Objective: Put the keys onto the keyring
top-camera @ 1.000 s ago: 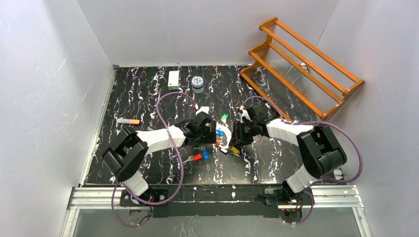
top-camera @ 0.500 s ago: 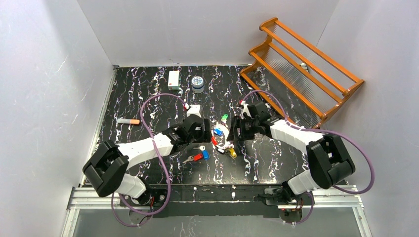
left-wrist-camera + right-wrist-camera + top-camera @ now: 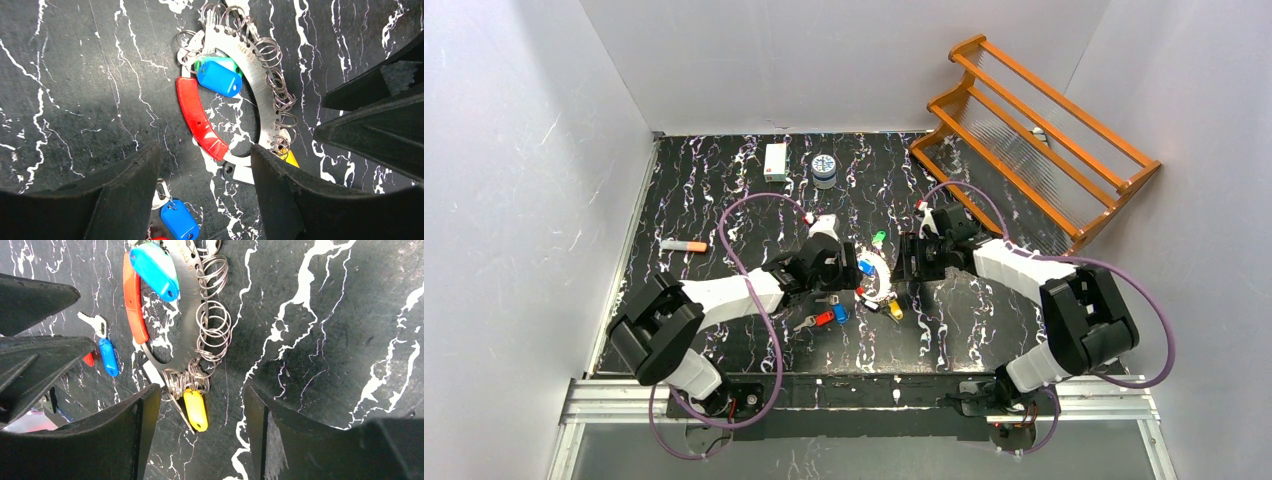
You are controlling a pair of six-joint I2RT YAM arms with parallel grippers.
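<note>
Right end effector (image 3: pixel 200 392) withdrawn, jaws apart; keyring (image 3: pixel 189 305) top edge cropped

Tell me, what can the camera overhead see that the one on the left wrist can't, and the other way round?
Only the overhead view shows the wooden rack, the white box, the round tin and the orange-tipped pen. Only the left wrist view shows the small wire rings threaded through holes along the keyring, a curved steel plate. Both show its red grip, its blue tag and a loose blue-capped key on the black marbled table.
</note>
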